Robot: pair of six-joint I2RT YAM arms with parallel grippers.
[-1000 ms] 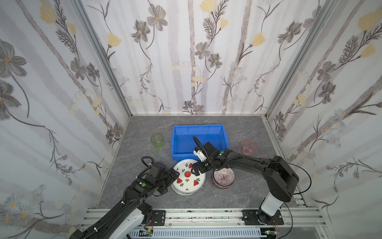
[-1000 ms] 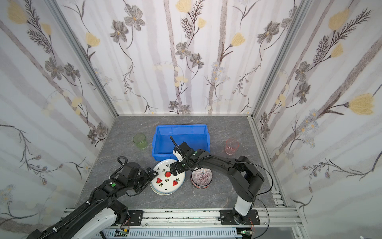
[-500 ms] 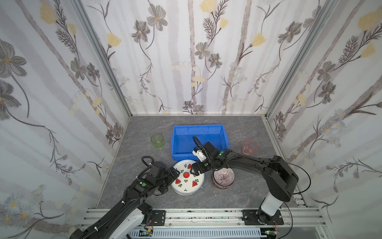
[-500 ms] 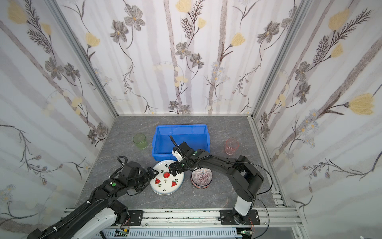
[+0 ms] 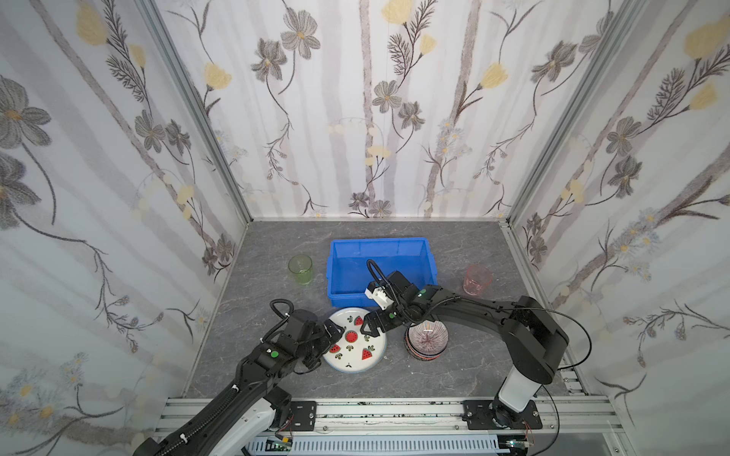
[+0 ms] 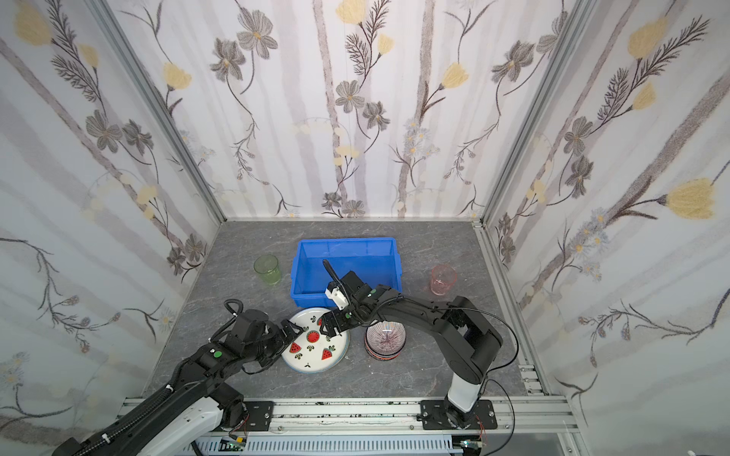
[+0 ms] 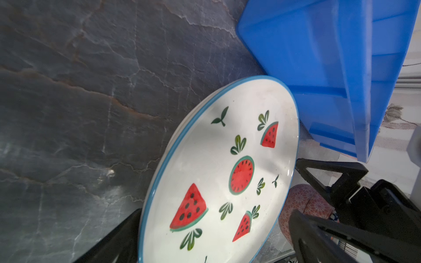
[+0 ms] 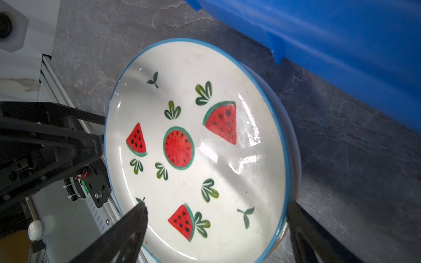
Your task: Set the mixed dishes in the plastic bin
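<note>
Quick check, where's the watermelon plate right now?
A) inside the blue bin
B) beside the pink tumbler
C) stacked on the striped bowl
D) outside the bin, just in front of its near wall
D: in both top views the watermelon plate sits just outside the near wall of the plastic bin, not inside it.

No readable text, label, brand, number or sign shows on anything in these views.
</note>
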